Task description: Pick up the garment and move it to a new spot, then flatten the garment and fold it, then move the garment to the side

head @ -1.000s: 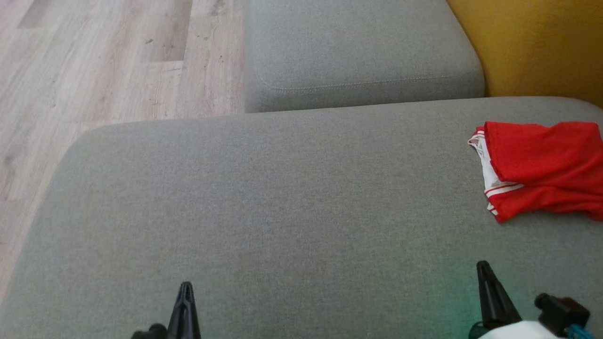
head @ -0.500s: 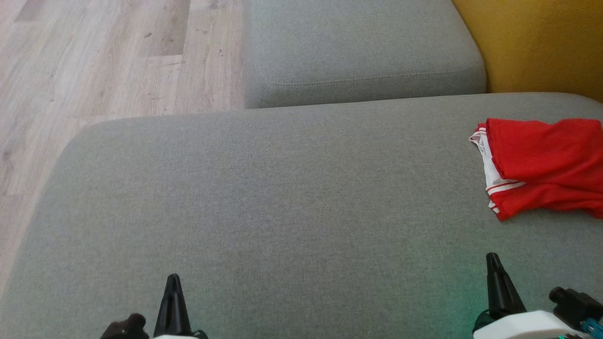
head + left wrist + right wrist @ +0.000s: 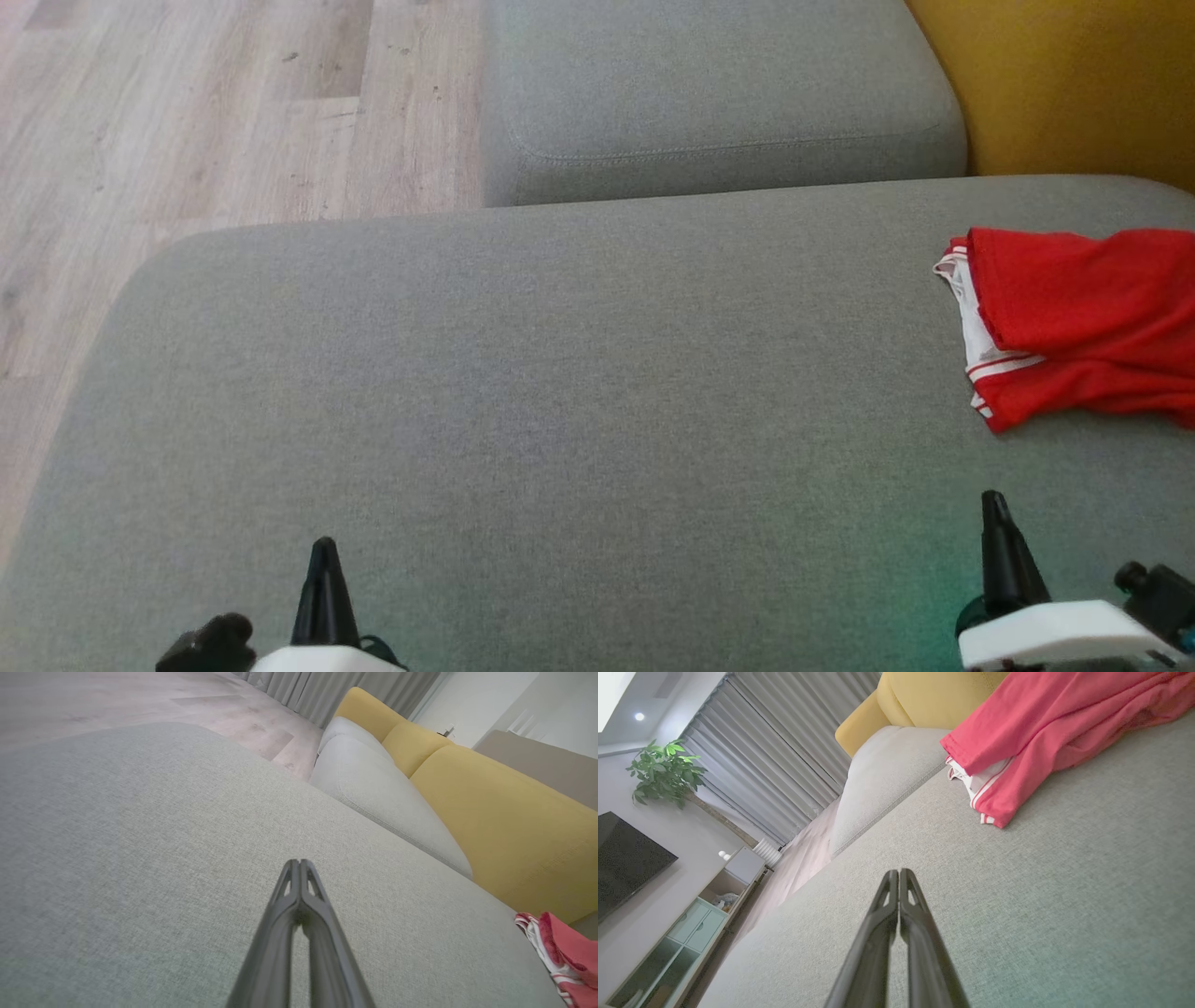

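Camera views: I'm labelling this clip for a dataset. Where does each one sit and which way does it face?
Head view: on the robot's head, looking forward and down at the grey sofa seat; left gripper and right gripper tips at the bottom edge.
Left wrist view: low over the seat, facing the yellow backrest; own shut fingers mid-bottom.
Right wrist view: low, tilted, facing the red garment and curtains; own shut fingers mid-bottom.
Shared: all three show the red garment on the seat.

Grey cushion [image 3: 523, 401] bare across middle; garment [image 3: 1074, 327] blocks right edge.
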Robot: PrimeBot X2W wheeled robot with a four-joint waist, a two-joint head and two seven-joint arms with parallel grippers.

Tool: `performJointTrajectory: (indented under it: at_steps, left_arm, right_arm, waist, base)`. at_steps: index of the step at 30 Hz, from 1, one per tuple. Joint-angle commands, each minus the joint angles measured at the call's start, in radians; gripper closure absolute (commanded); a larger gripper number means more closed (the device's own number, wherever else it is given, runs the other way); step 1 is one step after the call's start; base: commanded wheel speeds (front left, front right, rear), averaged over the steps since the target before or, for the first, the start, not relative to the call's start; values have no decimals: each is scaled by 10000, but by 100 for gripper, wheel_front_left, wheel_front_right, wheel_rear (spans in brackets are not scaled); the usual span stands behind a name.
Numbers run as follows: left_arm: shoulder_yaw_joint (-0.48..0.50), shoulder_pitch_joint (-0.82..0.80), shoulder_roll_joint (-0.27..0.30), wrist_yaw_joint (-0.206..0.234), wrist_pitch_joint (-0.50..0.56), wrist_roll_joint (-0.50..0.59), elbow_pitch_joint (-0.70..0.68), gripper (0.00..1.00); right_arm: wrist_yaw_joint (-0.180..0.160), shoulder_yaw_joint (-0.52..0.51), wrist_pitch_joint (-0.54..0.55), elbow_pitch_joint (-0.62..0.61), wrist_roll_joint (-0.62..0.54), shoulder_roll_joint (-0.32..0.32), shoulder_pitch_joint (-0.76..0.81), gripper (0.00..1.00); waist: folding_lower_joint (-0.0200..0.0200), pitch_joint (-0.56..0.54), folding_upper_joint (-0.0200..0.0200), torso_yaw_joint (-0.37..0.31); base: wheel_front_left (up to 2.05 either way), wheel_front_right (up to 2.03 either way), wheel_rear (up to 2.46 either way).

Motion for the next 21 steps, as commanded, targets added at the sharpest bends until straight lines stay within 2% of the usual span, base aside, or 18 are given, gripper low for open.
performJointTrajectory:
  at_steps: [1, 21]
  left_arm:
    - [266, -584, 110, -98, 33, -302, -279, 100]
    - [833, -988, 135, -642, 555, -2654, -205, 100]
  right_arm:
    - [29, 1, 38, -335, 304, -73, -666, 100]
    - [39, -296, 575, -347, 2466, -23, -1077, 100]
  waist:
    - [-1, 14, 0, 1]
    - [-1, 205, 0, 11]
  base:
    - [0, 0, 0]
    - [0, 0, 0]
